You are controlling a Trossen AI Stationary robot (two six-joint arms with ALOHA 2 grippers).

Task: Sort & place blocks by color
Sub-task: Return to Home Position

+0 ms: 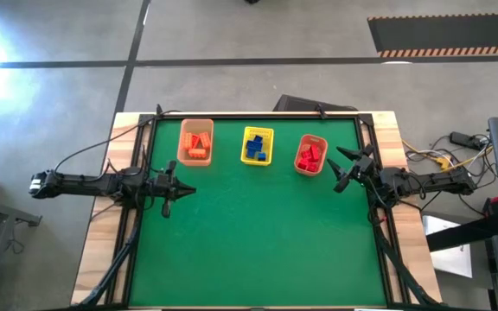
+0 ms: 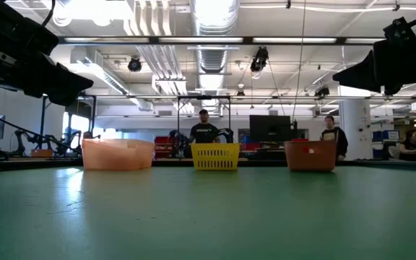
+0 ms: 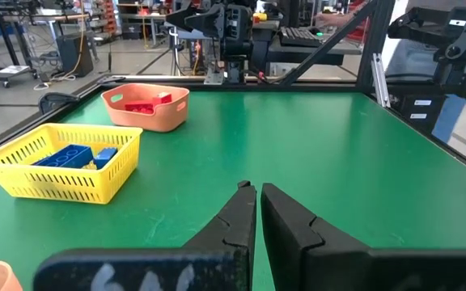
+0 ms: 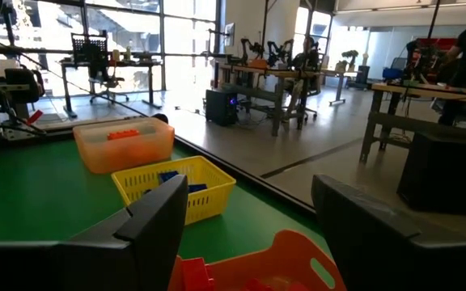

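Note:
Three baskets stand in a row near the table's far edge. The orange basket (image 1: 195,142) holds orange blocks (image 1: 200,142), the yellow basket (image 1: 257,144) holds blue blocks (image 1: 255,149), and the red-orange basket (image 1: 310,155) holds red blocks (image 1: 309,156). My left gripper (image 1: 185,190) hovers at the table's left side, shut and empty; its fingers almost meet in the left wrist view (image 3: 257,194). My right gripper (image 1: 342,169) is open and empty, just right of the red-orange basket, whose rim (image 4: 290,250) shows between its fingers.
The green mat (image 1: 258,233) spreads out in front of the baskets, with no loose blocks showing on it. A black frame (image 1: 258,115) runs along the far edge. People stand in the room beyond the table (image 2: 205,130).

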